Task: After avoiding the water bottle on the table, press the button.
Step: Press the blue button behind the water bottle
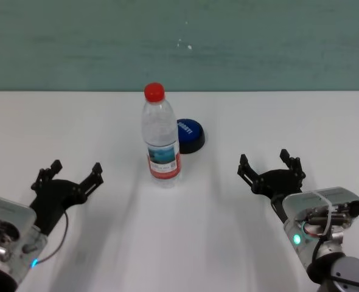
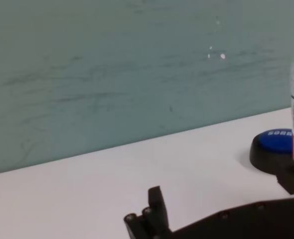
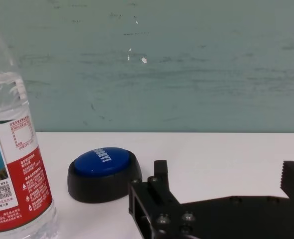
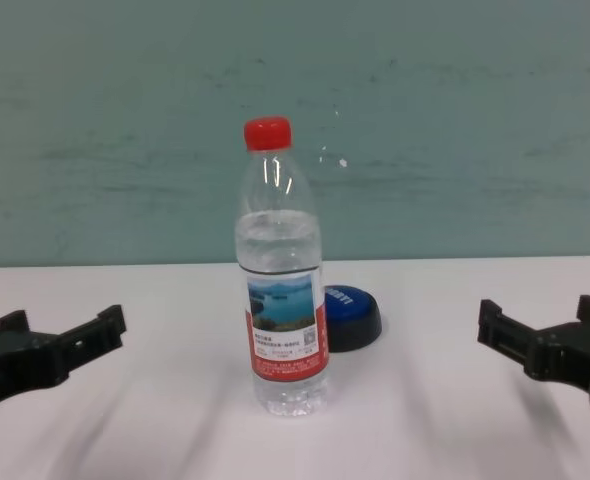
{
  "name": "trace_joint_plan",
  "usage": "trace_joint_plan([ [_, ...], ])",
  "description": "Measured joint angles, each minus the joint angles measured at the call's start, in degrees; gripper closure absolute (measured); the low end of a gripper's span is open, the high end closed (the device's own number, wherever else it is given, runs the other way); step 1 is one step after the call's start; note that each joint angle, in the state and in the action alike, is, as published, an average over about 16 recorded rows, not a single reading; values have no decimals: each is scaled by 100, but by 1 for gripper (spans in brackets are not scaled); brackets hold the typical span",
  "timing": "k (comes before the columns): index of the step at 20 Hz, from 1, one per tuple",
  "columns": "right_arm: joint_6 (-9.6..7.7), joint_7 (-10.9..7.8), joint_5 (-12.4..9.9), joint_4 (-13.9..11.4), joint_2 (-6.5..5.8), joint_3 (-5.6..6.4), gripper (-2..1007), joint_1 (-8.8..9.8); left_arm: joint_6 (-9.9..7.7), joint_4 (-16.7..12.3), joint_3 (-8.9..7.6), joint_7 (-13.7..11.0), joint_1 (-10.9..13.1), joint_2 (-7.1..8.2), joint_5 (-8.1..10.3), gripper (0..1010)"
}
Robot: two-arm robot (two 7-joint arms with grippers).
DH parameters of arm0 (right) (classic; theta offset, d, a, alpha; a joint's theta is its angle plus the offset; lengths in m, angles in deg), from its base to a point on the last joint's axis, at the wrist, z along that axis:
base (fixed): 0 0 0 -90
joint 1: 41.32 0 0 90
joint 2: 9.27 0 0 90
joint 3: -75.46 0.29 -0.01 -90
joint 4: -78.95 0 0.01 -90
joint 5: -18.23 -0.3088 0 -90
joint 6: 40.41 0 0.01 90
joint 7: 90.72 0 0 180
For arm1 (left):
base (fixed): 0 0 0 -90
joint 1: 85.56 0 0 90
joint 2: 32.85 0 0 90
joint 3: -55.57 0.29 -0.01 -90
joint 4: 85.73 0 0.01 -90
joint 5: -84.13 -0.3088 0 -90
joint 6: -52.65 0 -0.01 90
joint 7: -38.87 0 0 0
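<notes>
Sitting low on the white bench, the blue button lies just behind the upright water bottle and a little to its right, near it or touching; I cannot tell which. Seen from the robot's centre, the bottle's tall body screens only the left part of the button, so the open way in is from the right. The right end effector is nearer, with bare bench between it and the button, which lies forward and to its left. It hovers low, released, fingers spread and pointing ahead. The left end effector rests well apart on the other side, also released, with the bottle in its path.
</notes>
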Motion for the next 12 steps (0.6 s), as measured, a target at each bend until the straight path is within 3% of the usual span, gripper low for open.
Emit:
trace_joint_plan([
  [12,0,0,0,0,0,0,2,0,-116,313,-75,-50,-356,86,-35,6],
])
